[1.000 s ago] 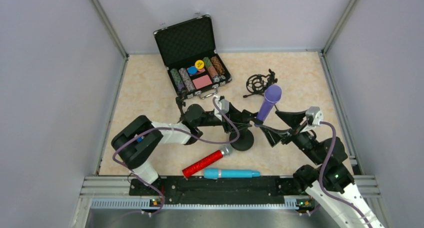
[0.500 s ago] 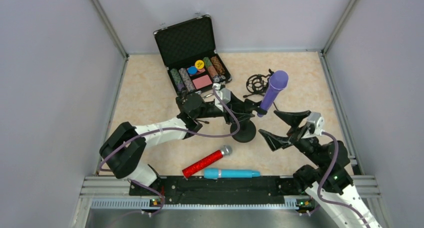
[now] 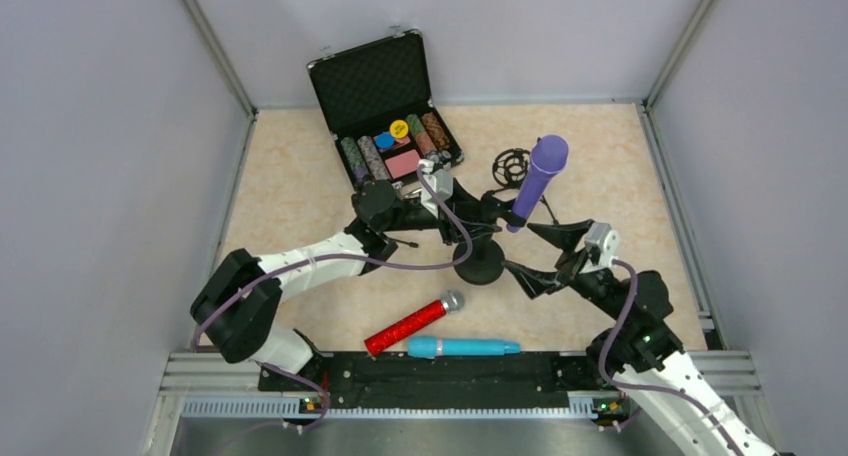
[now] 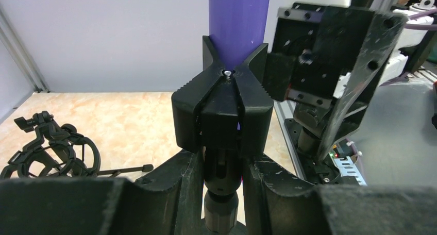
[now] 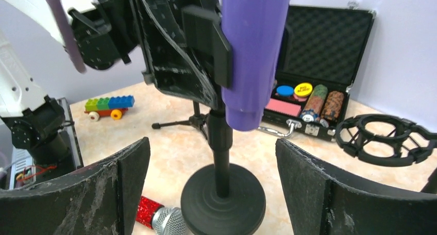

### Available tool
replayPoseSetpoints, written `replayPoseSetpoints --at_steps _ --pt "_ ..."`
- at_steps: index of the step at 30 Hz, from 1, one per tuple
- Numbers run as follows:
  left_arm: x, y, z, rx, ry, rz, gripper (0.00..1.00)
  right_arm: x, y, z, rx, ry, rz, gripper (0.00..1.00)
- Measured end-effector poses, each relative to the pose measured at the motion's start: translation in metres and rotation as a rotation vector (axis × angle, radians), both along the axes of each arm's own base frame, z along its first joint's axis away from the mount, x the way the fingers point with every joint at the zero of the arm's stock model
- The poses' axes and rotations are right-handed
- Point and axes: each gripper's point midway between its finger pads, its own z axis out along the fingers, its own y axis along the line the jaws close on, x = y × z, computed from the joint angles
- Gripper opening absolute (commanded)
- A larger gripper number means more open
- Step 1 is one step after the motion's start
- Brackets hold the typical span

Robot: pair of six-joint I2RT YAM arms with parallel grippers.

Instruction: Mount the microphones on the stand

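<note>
Black jaws of the left gripper stay clamped hard on the neck of the stand, right under its clip. Compared with a second ago, that arm has stretched farther out over the table, carrying the stand a touch away from the near edge.

Down front, nothing has stirred. The red microphone lies flat, silver head aimed up toward the stand's base. The blue microphone lies flat just beside it, long axis running left to right along the near edge.

Centre now: the purple microphone sits gripped in the clip, near upright, head at the top and tail hanging beside the stem above the round base. From overhead its length slants from near-left up to far-right, and the head has swung farther from the arms than a second ago.

Over on the right, the right gripper holds nothing, jaws spread wide. Its wrist view looks out between the two fingers at the stand's base. It has slid back in toward the stand since half a second ago.
</note>
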Motion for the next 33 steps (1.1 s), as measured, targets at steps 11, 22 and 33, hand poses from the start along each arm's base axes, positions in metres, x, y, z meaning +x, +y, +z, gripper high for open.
replayPoseSetpoints --at_steps 11,22,33 --pt "-0.015 0.014 0.029 -0.028 -0.072 -0.006 0.00 0.026 0.024 -0.034 -0.038 0.067 0.042 0.81" --pt "-0.017 0.016 0.033 -0.035 -0.082 -0.006 0.00 0.036 0.041 -0.047 -0.030 0.092 0.088 0.74" --pt "-0.012 0.017 0.028 -0.032 -0.042 0.026 0.00 0.033 0.053 -0.069 -0.065 0.110 0.105 0.67"
